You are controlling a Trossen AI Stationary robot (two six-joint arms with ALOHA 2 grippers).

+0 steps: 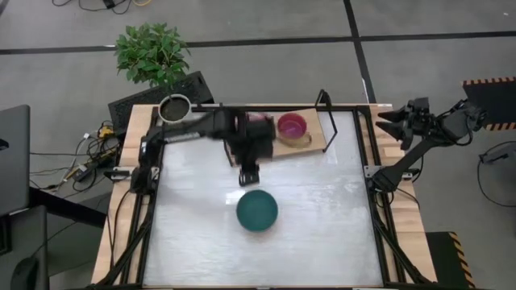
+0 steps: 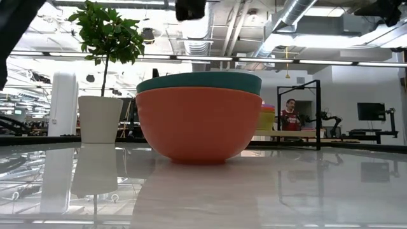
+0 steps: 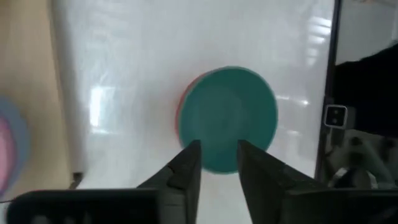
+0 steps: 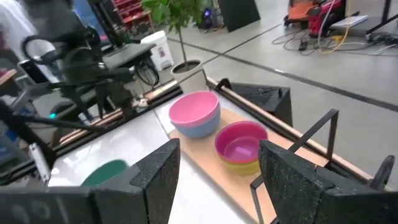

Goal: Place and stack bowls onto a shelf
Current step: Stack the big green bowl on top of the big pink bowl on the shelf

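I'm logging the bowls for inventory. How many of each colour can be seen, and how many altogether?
Pink bowl: 1
Blue bowl: 1
Purple bowl: 1
Yellow bowl: 1
Teal bowl: 1
Orange bowl: 1
Total: 6

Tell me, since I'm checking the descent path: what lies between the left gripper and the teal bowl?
Nothing: in the high view the left gripper sits apart from the teal bowl, with only bare white tabletop between them.
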